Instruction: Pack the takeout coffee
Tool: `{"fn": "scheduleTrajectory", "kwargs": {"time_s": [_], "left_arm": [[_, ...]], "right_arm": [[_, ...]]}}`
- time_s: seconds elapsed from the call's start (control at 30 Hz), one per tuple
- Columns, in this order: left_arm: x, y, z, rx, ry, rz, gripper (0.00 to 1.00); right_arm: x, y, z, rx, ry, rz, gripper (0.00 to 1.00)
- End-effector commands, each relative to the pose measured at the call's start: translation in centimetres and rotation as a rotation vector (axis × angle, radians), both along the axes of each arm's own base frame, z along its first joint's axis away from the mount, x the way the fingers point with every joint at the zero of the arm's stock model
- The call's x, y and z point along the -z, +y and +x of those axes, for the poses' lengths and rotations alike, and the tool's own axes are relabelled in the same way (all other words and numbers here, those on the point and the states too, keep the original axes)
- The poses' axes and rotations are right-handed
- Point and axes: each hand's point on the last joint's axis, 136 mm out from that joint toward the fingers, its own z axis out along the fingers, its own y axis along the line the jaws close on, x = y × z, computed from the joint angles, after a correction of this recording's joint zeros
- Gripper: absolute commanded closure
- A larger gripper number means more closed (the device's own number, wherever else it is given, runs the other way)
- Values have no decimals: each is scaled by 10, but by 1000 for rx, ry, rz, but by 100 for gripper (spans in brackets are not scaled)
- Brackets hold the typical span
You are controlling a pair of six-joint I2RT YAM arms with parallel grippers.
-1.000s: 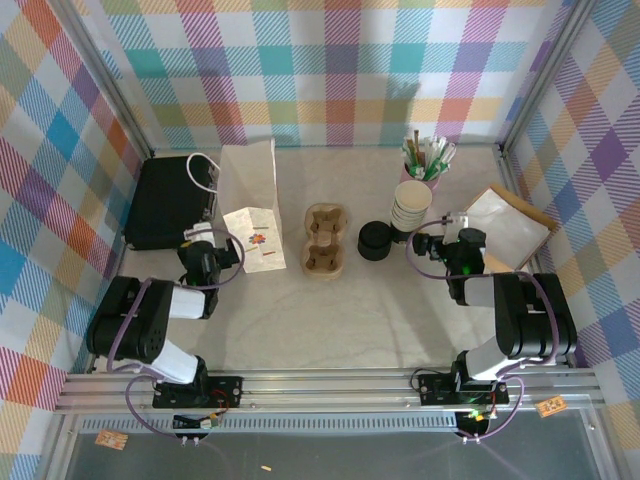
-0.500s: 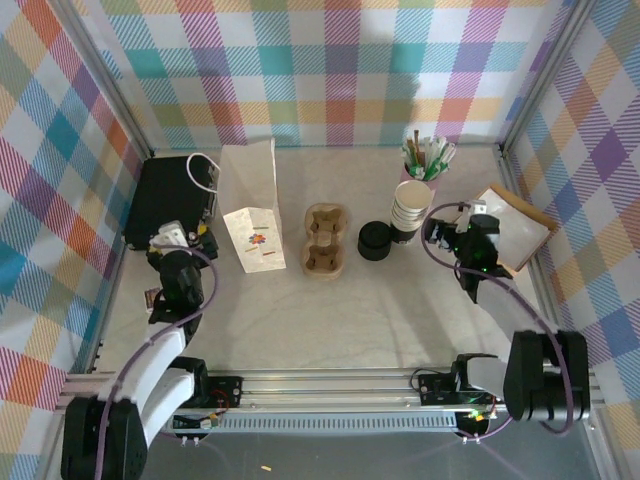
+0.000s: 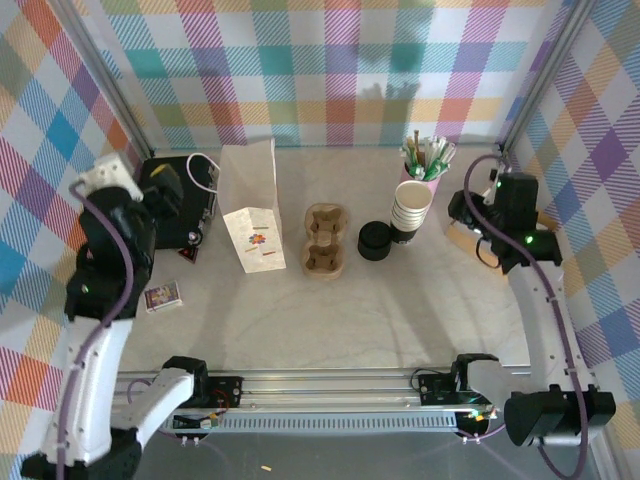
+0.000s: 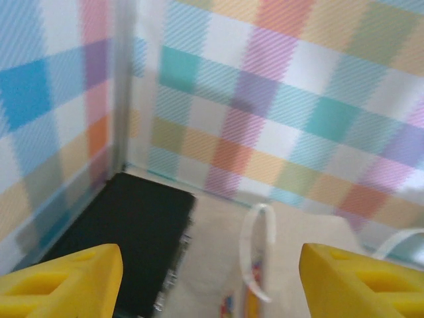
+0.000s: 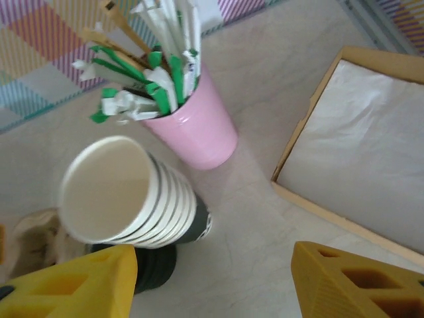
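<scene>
Yellow-fingered left hand and right hand have lifted from the table — both parted, empty.

Left gripper and right gripper, both aloft at opposite sides of the workspace, jaws wide apart.

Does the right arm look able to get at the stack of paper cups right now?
Probably yes. The right gripper hangs open near the stack of paper cups, with bare table between them; the pink cup of stirrers stands close behind the stack.
</scene>
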Motion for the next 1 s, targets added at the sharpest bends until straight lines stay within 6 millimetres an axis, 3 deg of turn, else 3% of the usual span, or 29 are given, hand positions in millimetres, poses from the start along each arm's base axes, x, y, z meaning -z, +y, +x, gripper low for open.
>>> {"fn": "scheduleTrajectory", "kwargs": {"time_s": [0.0,0.1,0.2,0.33,0.43,0.5,0.63,0.8,0.97], "left_arm": [[23,-58,9,200,237,106,29],[4,-121,28,352,220,202,27],[-6,-185,42,513,232,171,29],[11,-272,39,716,289,190,30],[36,-313,30,803,351,140,29],[56,-329,25,838,405,95,29],[89,-342,20,838,513,44,33],[121,-343,20,813,618,90,32],[142,-348,23,817,662,125,31]], "right_arm": [[6,14,-28,-69,219,46,37],[-23,25,-28,-112,232,85,39],[-49,38,-29,-185,265,122,42],[-64,41,-29,-201,340,113,41],[-68,43,-26,-208,368,86,43],[-66,43,-23,-205,385,58,46],[-57,49,-15,-212,417,28,54],[-41,64,-1,-235,465,-13,56],[-21,71,21,-230,483,-11,65]]}}
